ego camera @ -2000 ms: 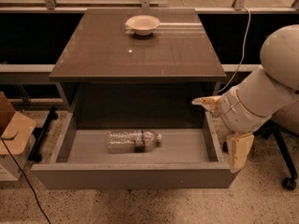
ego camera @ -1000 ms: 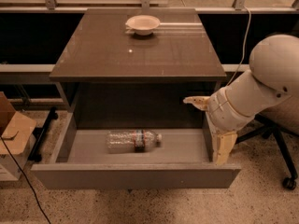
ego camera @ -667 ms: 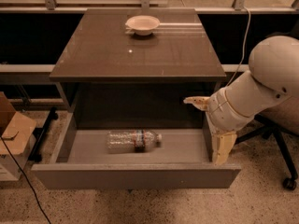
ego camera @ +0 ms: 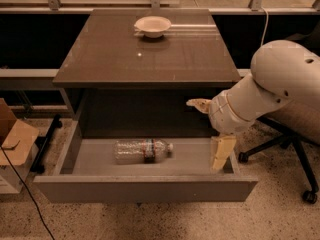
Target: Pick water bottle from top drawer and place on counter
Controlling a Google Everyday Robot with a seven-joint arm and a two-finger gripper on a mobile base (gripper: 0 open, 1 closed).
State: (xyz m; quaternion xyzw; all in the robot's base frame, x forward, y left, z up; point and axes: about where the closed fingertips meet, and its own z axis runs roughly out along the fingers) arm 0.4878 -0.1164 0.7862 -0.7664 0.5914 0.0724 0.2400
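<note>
The water bottle [ego camera: 141,150] lies on its side in the open top drawer [ego camera: 145,189], cap pointing right. The counter [ego camera: 125,59] is the dark glossy cabinet top above it. My gripper [ego camera: 203,135] hangs over the right end of the drawer, to the right of the bottle and apart from it. It is open and empty: one pale finger [ego camera: 198,104] points left and the other [ego camera: 220,153] points down near the drawer's right wall.
A white bowl [ego camera: 152,25] sits at the back of the counter. A cardboard box [ego camera: 15,141] stands on the floor at the left, and an office chair base [ego camera: 295,159] at the right behind my arm. A cable runs across the floor at the lower left.
My arm and gripper have moved left, from beside the drawer's right wall to over the drawer's right end. The bottle has not moved.
</note>
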